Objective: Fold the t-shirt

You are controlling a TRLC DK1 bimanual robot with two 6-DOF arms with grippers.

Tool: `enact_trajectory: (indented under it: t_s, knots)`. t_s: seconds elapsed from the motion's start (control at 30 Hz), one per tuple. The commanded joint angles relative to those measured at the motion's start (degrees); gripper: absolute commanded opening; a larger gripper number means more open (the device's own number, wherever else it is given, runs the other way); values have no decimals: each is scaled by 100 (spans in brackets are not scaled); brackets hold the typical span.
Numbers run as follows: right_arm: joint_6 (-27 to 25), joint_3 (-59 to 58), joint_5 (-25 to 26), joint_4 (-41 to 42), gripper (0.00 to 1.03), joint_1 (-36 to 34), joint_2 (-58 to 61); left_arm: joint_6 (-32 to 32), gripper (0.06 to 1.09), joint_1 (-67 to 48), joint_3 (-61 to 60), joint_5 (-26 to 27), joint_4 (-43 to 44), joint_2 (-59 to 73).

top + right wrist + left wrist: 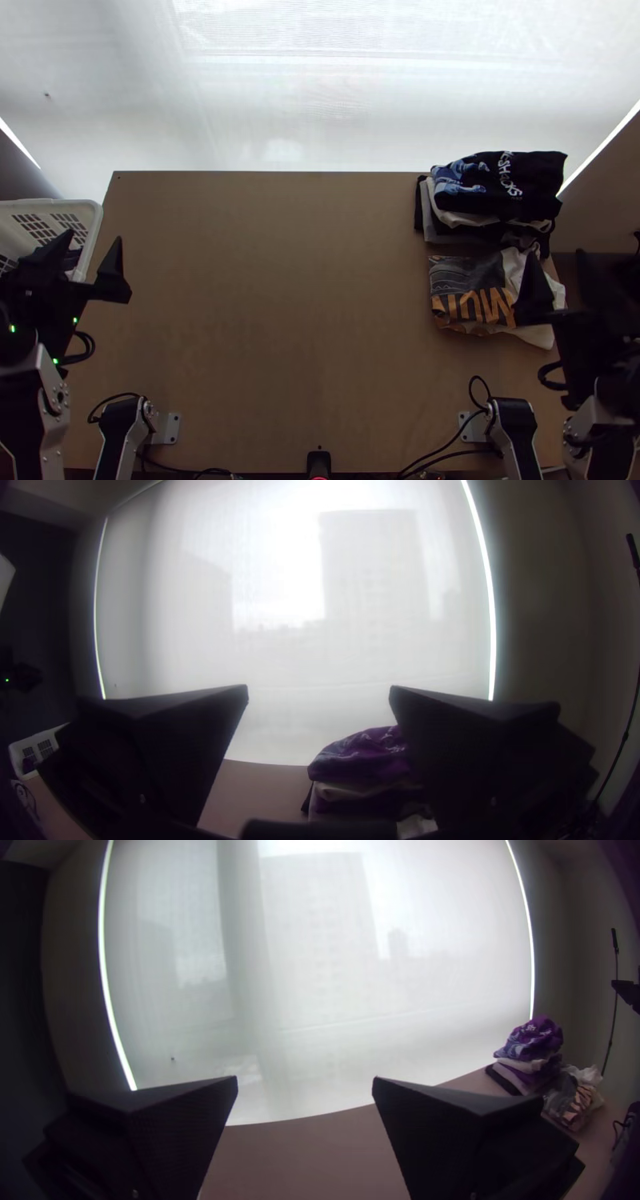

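Observation:
In the top view my left gripper is over the table's left edge by the basket, and my right gripper is above the right edge. Both stand open and hold nothing. A t-shirt with orange lettering lies folded and somewhat uneven at the table's right, partly under the right gripper. Behind it is a stack of folded shirts, a black printed one on top. The left wrist view has the left gripper wide apart and the stack far off. In the right wrist view, the right gripper partly hides the stack.
A white plastic basket with dark cloth inside stands at the table's left edge. The wooden table stretches between it and the shirts. Cables and arm bases line the near edge, and a pale blind hangs behind the far edge.

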Motion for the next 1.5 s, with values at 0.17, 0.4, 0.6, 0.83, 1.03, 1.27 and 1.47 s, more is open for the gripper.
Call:
enact_trajectory:
  t_s: [0.17,0.4,0.6,0.83,1.03,1.27,1.47]
  knots:
    - [132,-2164,451,654,98,-111,-1763,-29,104,759,-2637,-62,1339,-2090]
    - [-158,-3192,460,830,98,320,-1763,-152,104,768,-3797,-510,1709,-2995]
    - [-141,-3491,513,575,98,337,-1754,-1145,104,776,-4122,-1116,1568,-3004]
    - [26,-3517,531,-181,98,399,-1737,-1541,104,574,-4245,-1187,1287,-3013]
    - [26,-3517,539,-172,98,417,-1745,-1813,104,196,-4263,-1248,487,-3004]
    - [26,-3517,539,-163,98,417,-1737,-1796,104,249,-4263,-1327,443,-2995]
    - [26,-3517,539,-163,98,417,-1737,-1796,104,249,-4272,-1327,443,-3004]
